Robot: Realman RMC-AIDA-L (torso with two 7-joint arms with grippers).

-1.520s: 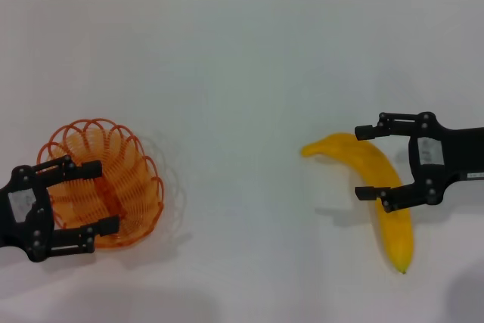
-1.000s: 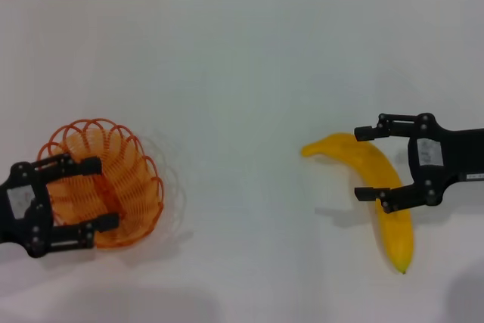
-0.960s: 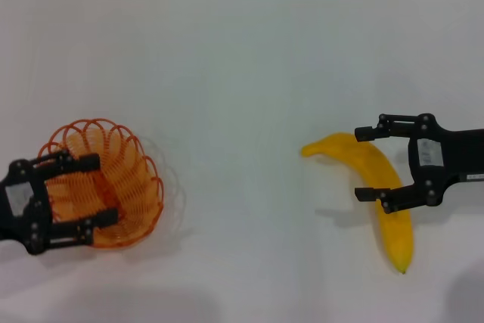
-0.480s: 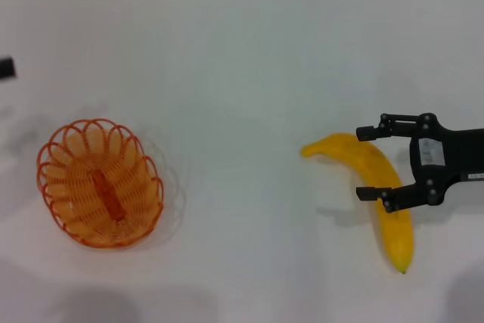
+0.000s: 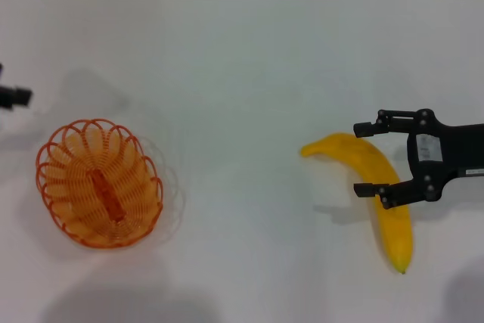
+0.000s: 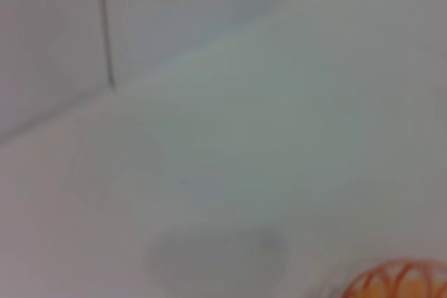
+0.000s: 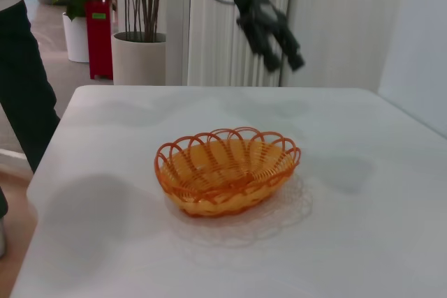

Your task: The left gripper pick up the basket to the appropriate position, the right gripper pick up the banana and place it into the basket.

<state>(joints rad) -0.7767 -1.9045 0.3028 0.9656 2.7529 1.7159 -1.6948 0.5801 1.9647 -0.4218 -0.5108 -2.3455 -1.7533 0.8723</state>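
White table (image 5: 249, 73), wide and flat. The basket (image 5: 99, 182) sits upright on its left part, long axis running from the far-left toward the near-right; nothing touches it, nothing lies inside (in the right wrist view (image 7: 227, 169) it stands alone on the tabletop).

Banana (image 5: 374, 189) on the right part of the table, well apart from the basket. It curves: one end points left toward the table's middle, then the body bends down toward the near edge, ending in a small dark tip.

Right gripper (image 5: 369, 158) comes in from the right side, fingers spread wide, one on either side of the banana's upper half, not closed on it. White label on its body; writing too small to read.

Left gripper (image 7: 279, 41) hangs high above the table beyond the basket, holding nothing; how far it is open, cannot tell.
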